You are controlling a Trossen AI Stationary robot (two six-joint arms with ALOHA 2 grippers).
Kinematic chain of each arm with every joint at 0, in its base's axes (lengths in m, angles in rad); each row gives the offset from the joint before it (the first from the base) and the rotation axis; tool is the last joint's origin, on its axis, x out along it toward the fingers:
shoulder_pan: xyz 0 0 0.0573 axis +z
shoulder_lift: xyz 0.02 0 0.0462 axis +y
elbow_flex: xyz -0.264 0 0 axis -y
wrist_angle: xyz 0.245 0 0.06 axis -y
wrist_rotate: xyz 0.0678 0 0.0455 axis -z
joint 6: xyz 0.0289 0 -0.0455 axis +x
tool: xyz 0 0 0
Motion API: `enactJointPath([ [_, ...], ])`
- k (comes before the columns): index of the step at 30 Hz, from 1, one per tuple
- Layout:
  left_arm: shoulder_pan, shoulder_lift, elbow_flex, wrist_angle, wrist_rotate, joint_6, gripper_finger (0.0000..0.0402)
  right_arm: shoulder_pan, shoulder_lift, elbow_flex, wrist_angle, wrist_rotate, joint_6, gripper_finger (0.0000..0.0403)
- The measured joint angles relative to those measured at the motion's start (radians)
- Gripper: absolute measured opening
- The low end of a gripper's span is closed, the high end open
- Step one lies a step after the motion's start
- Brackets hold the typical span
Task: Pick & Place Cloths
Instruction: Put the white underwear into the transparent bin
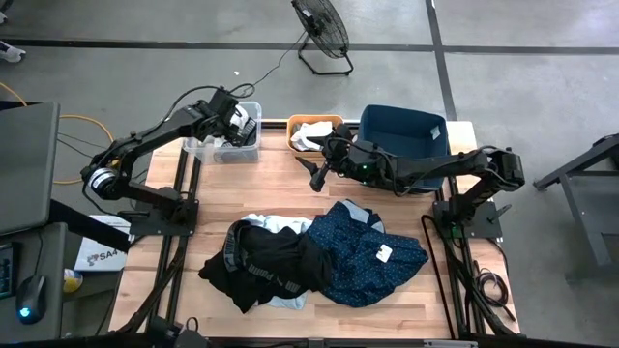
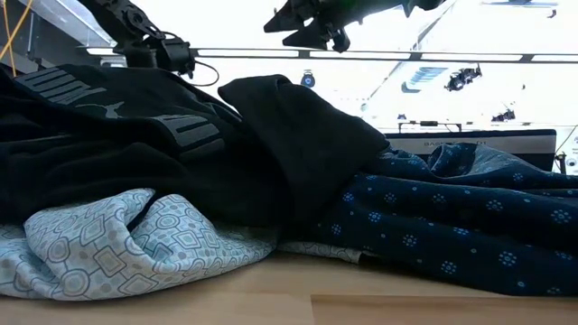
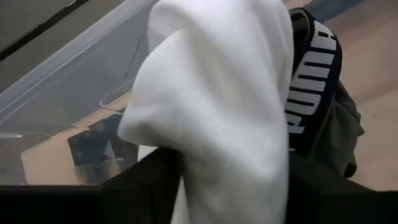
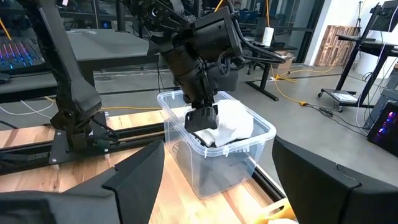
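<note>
My left gripper [image 4: 202, 118] points down into the clear bin [image 4: 211, 162] at the table's far left. Its fingers stand apart, with a white cloth [image 3: 217, 112] between them. A black cloth with white lettering [image 3: 311, 87] lies beside the white one in that bin. My right gripper [image 1: 317, 174] hangs open and level above the table's far middle, touching nothing. A heap lies on the table's near middle: a black cloth [image 1: 266, 261], a navy dotted cloth [image 1: 372, 251] and a light blue patterned cloth [image 2: 108, 244] underneath them. My left gripper comes at the white cloth from above, slanting down into the clear bin. A thick bunched fold [image 3: 236, 180] fills the gap between the parted fingers [image 3: 143, 186] and lies against both. The cloth rests on what lies in the bin [image 4: 233, 121].
An orange bin [image 1: 314, 130] holding something white and a dark blue bin [image 1: 401, 130] stand side by side at the table's far edge, behind my right gripper. Bare wood shows along the table's left and near sides [image 1: 164, 280]. A floor fan [image 1: 324, 34] stands beyond the table.
</note>
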Motion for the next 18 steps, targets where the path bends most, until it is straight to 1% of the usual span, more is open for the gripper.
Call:
enactJointPath([
  [4, 0.0, -0.015, 0.0, -0.006, 0.01, 0.0, 0.0236, 0.0, 0.0, 0.0, -0.02, -0.001, 0.003, 0.0291],
  [7, 0.0, -0.046, 0.0, -0.013, 0.012, 0.0, 0.0254, 0.0, 0.0, 0.0, -0.032, -0.002, 0.003, 0.0291],
  [11, 0.0, -0.108, 0.0, -0.036, 0.031, -0.004, 0.0259, 0.0, 0.0, 0.0, -0.045, -0.004, 0.034, 0.0291],
  [18, 0.0, -0.233, 0.0, -0.089, 0.104, -0.023, 0.026, 0.0, 0.0, 0.0, -0.052, -0.007, 0.055, 0.0291],
])
